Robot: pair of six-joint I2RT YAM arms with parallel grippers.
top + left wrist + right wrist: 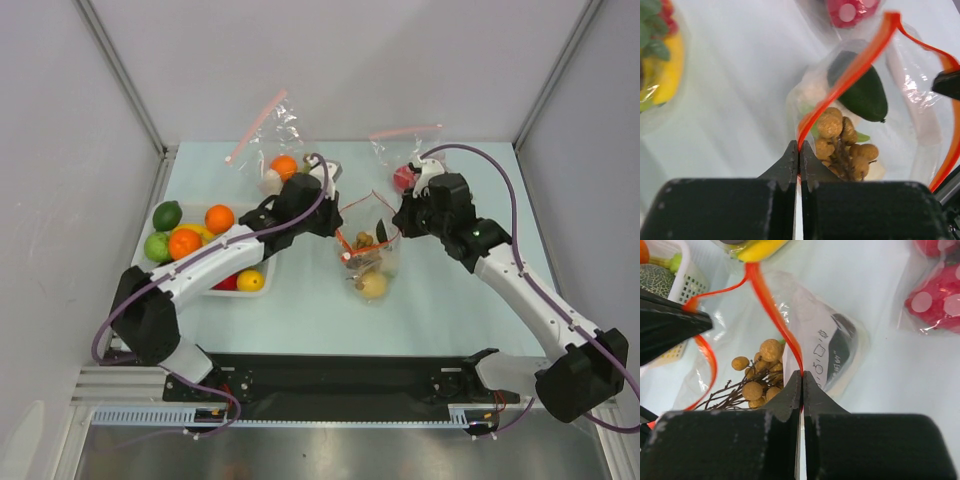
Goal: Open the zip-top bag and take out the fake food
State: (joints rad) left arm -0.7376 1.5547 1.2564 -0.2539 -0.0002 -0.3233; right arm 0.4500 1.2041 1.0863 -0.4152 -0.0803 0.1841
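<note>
The clear zip-top bag [368, 250] with a red-orange rim [370, 200] lies mid-table, its mouth pulled open. My left gripper [337, 222] is shut on the left side of the rim [850, 75]. My right gripper [400, 222] is shut on the right side of the rim [771, 310]. Inside the bag I see a brown bumpy cluster [842, 142], a dark green piece [860, 90] and a yellow round fruit [372, 286]. The cluster [757, 380] and the bag's white label [817, 347] show in the right wrist view. The pale leafy head barely shows.
A white basket [262, 262] of oranges, limes and a lemon stands at the left. Two pink-zip bags lie at the back: one with an orange toy [270, 150], one with red toys [400, 165]. White walls surround the table.
</note>
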